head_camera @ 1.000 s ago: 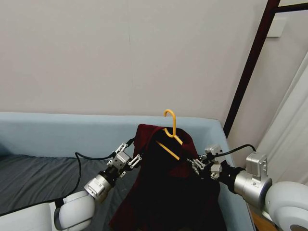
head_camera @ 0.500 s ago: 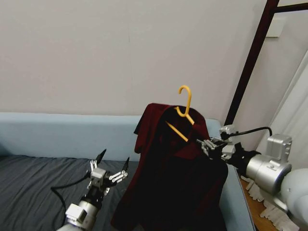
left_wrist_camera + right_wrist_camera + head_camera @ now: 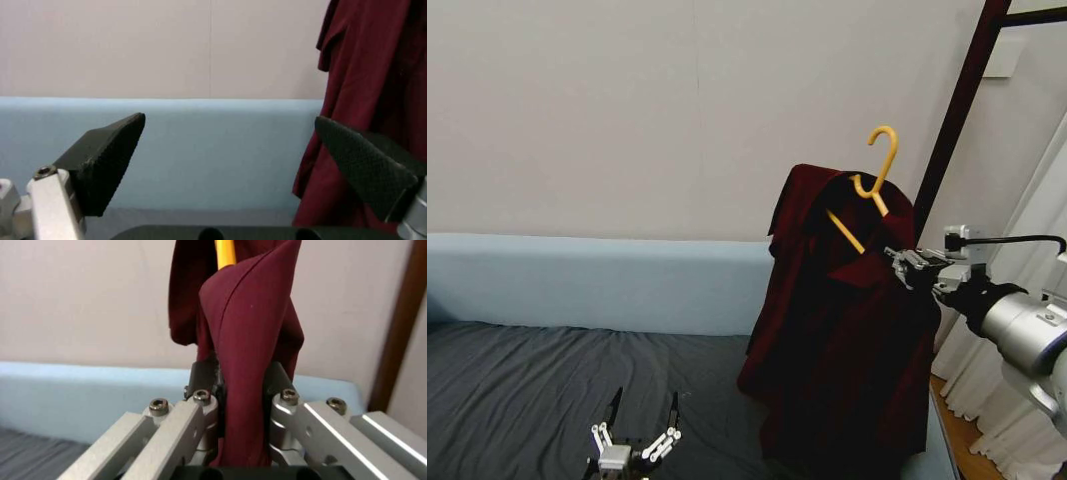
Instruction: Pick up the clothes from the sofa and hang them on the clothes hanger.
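One red garment (image 3: 847, 330) hung in the air at the sofa's right end, draped over a yellow hanger (image 3: 872, 180) whose hook stood up above the collar and whose one bare arm slanted down across the open front. The cloth fell in long folds, its lower part in front of the end of the sofa (image 3: 597, 280). The right hand (image 3: 905, 265) reached in from the right at about chest height of the garment and was closed on a fold of it near the hanger's shoulder. The head view showed the grip only from the side. The right wrist view showed it plainly: both fingers (image 3: 203, 375) pressed against a bunched ridge of red cloth that rose straight up between them, with the yellow bar just above. The left hand (image 3: 632, 440) sat low over the sofa's grey seat (image 3: 517, 390), well apart from the garment, its fingers spread wide and holding nothing. Its own wrist view confirmed this, with the two dark textured fingertips (image 3: 107, 150) far apart, the pale blue sofa back between them and the garment's edge hanging beyond. Behind the hanger hook a dark post (image 3: 957, 120) slanted up against the plain wall (image 3: 627, 110), and a white curtain (image 3: 1027, 250) hung just right of it, behind the right arm.
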Motion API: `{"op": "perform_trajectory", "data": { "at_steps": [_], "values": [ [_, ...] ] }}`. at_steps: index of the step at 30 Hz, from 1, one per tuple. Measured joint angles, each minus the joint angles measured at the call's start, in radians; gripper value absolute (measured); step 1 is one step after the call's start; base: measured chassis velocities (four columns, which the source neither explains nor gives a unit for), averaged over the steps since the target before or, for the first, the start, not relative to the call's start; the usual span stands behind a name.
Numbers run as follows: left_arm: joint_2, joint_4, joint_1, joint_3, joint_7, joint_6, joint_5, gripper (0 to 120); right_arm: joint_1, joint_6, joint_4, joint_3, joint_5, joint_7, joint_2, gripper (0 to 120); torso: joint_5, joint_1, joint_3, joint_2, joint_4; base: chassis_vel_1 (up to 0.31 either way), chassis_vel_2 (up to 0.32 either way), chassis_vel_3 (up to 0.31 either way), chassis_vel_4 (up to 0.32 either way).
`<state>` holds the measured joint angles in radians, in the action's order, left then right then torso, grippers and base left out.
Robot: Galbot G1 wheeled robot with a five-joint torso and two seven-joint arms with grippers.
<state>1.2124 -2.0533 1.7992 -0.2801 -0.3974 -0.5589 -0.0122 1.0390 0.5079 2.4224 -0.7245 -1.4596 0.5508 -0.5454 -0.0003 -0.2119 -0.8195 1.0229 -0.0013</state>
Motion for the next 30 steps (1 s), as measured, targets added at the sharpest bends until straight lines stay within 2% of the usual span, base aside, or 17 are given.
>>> {"op": "perform_trajectory", "data": {
  "at_steps": [3, 5, 10, 13, 15, 17, 24, 30],
  "values": [
    [0.018, 0.004, 0.019, -0.005, 0.015, -0.031, -0.014, 100, 0.031, 0.009, 0.0, -0.049, 0.007, 0.001, -0.008, 8, 0.0, 0.0, 0.0, 0.0, 0.0001, 0.0, 0.0, 0.0, 0.0],
    [0.041, 0.008, 0.046, -0.015, 0.034, -0.083, -0.048, 100, 0.1, 0.031, 0.009, -0.142, 0.036, 0.007, -0.017, 8, -0.0001, 0.0, 0.0, 0.0, -0.0001, 0.0, 0.0, 0.0, 0.0],
    [0.047, 0.001, 0.056, -0.014, 0.036, -0.087, -0.053, 100, 0.126, 0.072, 0.022, -0.218, 0.011, 0.059, -0.019, 8, -0.0001, 0.0, 0.0, 0.0, 0.0001, 0.0, 0.0, 0.0, 0.0],
    [0.044, -0.003, 0.047, -0.011, 0.036, -0.086, -0.053, 100, 0.133, 0.137, 0.017, -0.319, -0.08, 0.149, 0.019, 8, -0.0003, 0.0, 0.0, 0.0, 0.0, 0.0, 0.0, 0.0, 0.0],
    [0.044, -0.003, 0.047, -0.011, 0.036, -0.086, -0.053, 100, 0.133, 0.137, 0.017, -0.319, -0.08, 0.149, 0.019, 8, -0.0003, 0.0, 0.0, 0.0, 0.0, 0.0, 0.0, 0.0, 0.0],
    [0.038, -0.003, 0.033, 0.004, 0.036, -0.074, -0.049, 100, 0.112, 0.188, -0.012, -0.405, -0.171, 0.23, 0.085, 8, -0.0005, 0.0, 0.0, 0.0, -0.0001, 0.0, 0.0, 0.0, 0.0],
    [0.045, 0.01, 0.014, 0.02, 0.01, -0.035, -0.056, 100, 0.034, 0.225, -0.109, -0.393, -0.177, 0.268, 0.199, 8, -0.0006, 0.0, 0.0, 0.0, 0.0002, 0.0, 0.0, 0.0, 0.0],
    [0.045, 0.018, 0.008, 0.046, 0.002, -0.028, -0.062, 100, 0.007, 0.226, -0.238, -0.328, -0.115, 0.217, 0.243, 8, -0.0003, 0.0, 0.0, 0.0, 0.0001, 0.0, 0.0, 0.0, 0.0]
  ]
}}
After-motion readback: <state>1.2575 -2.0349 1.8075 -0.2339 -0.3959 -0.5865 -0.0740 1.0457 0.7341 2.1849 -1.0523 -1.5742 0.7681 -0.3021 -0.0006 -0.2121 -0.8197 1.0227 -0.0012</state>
